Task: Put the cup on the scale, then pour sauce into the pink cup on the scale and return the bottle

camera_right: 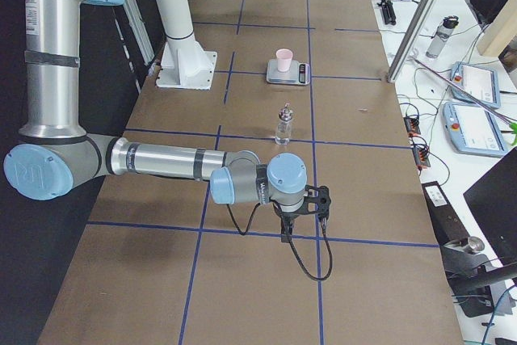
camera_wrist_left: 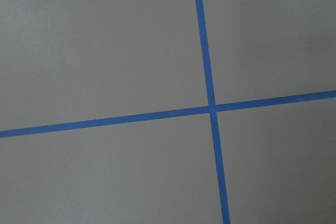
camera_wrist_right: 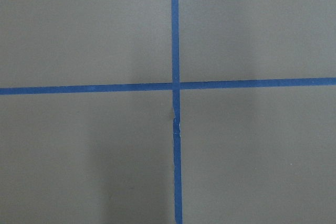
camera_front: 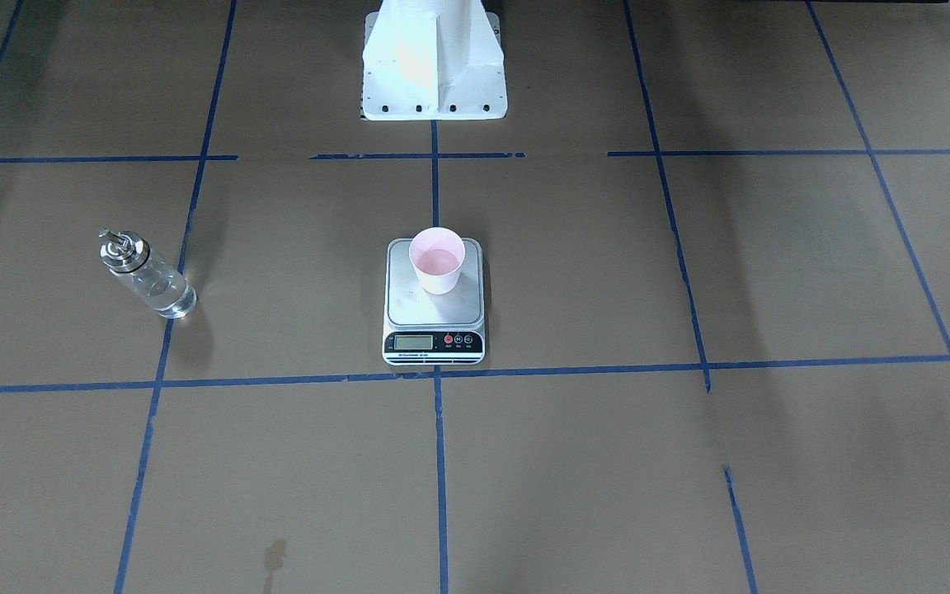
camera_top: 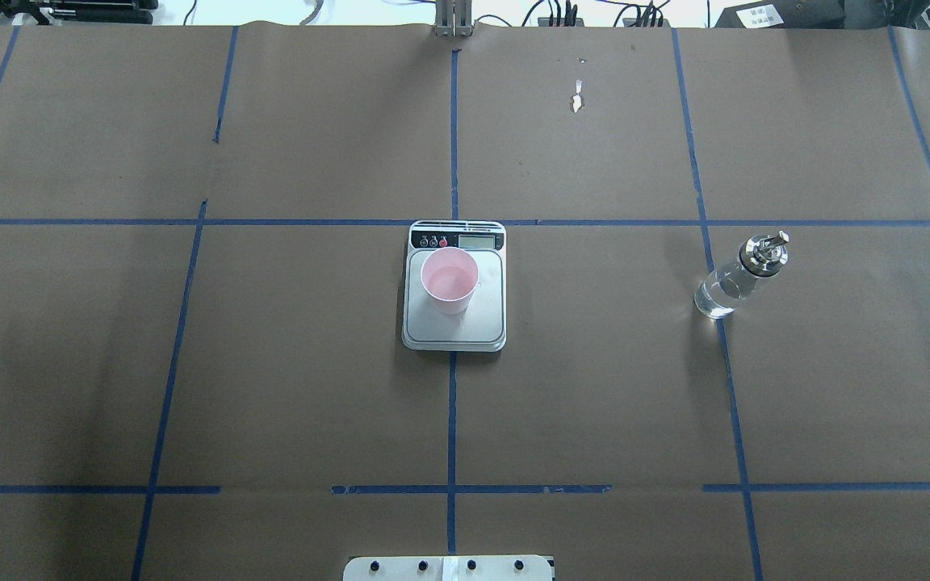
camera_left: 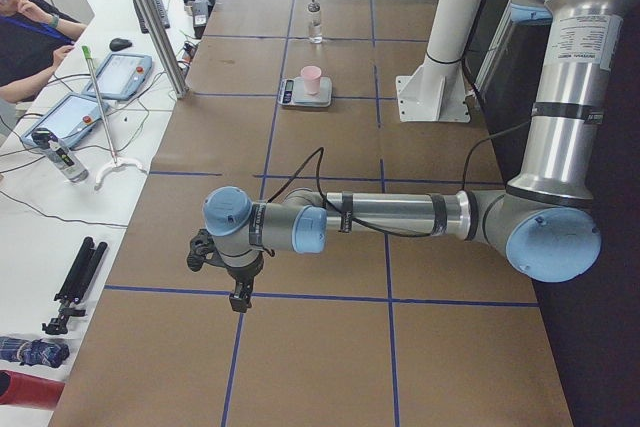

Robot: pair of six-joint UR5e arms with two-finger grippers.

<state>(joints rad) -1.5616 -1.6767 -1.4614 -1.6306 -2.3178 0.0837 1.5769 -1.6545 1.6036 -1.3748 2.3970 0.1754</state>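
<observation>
The pale pink cup (camera_front: 437, 262) stands upright on the steel platform of the scale (camera_front: 434, 318), toward the robot's side of it; they also show in the overhead view, cup (camera_top: 450, 280) on scale (camera_top: 481, 323). The clear glass bottle (camera_front: 149, 276) with its silver spout stands upright on the table on the robot's right (camera_top: 735, 282), with clear sauce in it. My left gripper (camera_left: 240, 297) and right gripper (camera_right: 284, 236) hang well above bare table near its two ends, far from the scale. I cannot tell if they are open or shut.
The white robot base (camera_front: 434, 66) stands behind the scale. Blue tape lines (camera_top: 452, 403) grid the brown table. Beyond the far edge, a side desk holds tablets (camera_left: 70, 117) and a seated person (camera_left: 30, 37).
</observation>
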